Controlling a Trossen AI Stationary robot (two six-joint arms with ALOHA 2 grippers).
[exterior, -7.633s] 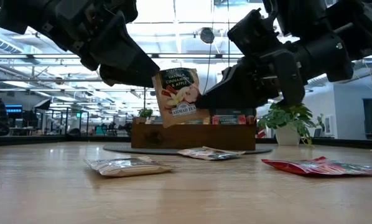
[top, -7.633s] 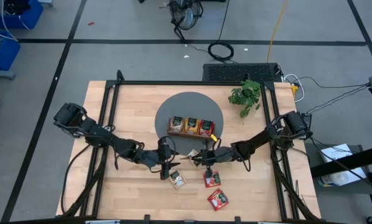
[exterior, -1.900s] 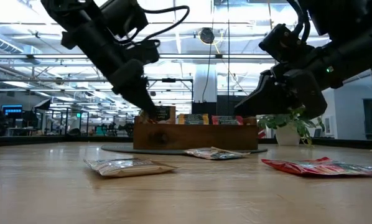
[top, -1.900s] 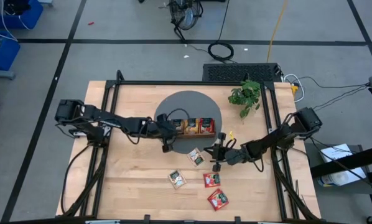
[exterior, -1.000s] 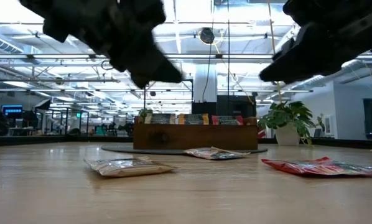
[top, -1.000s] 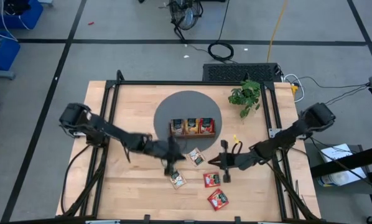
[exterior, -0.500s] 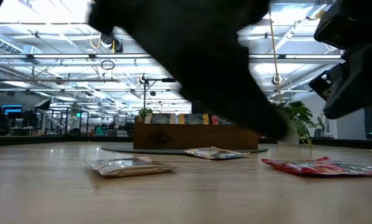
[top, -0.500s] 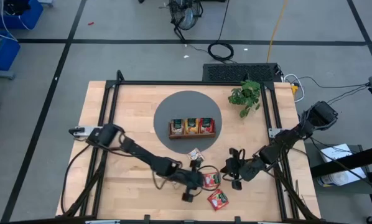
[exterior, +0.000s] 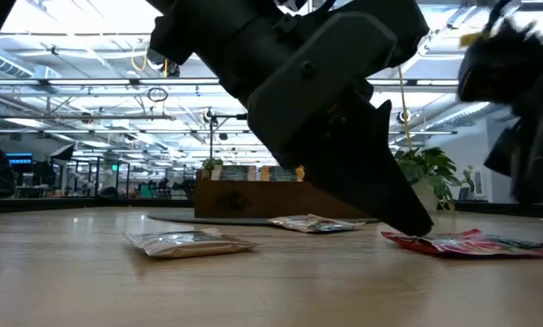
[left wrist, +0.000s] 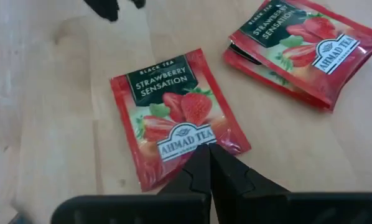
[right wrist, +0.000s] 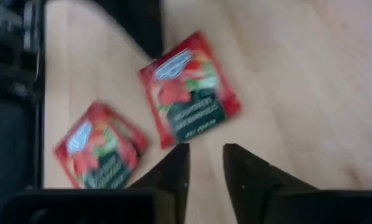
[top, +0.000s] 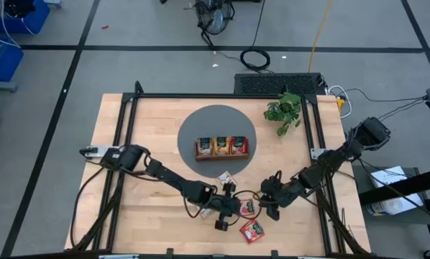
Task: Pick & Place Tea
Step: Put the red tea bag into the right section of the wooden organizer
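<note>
Left pincer (top: 233, 209) is down at the near-centre of the bench (top: 150, 129), fingers together, tips at the 6 o'clock edge of the strawberry sachet (left wrist: 176, 118) in the left wrist view — touching or just over it, can't tell, nothing clamped. Second red sachet (top: 252, 231) lies just beside, at about 5 o'clock from it in the high view. Right pincer (top: 270, 198) sits at 3 o'clock of the strawberry sachet, fingers a little apart, empty. Pale sachet (exterior: 185, 242) lies flat on the bench, another sachet (top: 225, 179) at 12 o'clock of the left pincer, by the grey disc (top: 193, 124). Rest of the tea stands in the wooden tray (top: 221, 147) on that disc.

Versus half a second ago: left pincer has edged toward the strawberry sachet; right pincer has gone from together to slightly apart, barely moved.

Left arm stretched long and low from the bench's 9 o'clock side; right arm reaches in from 3 o'clock, elbow bent.
</note>
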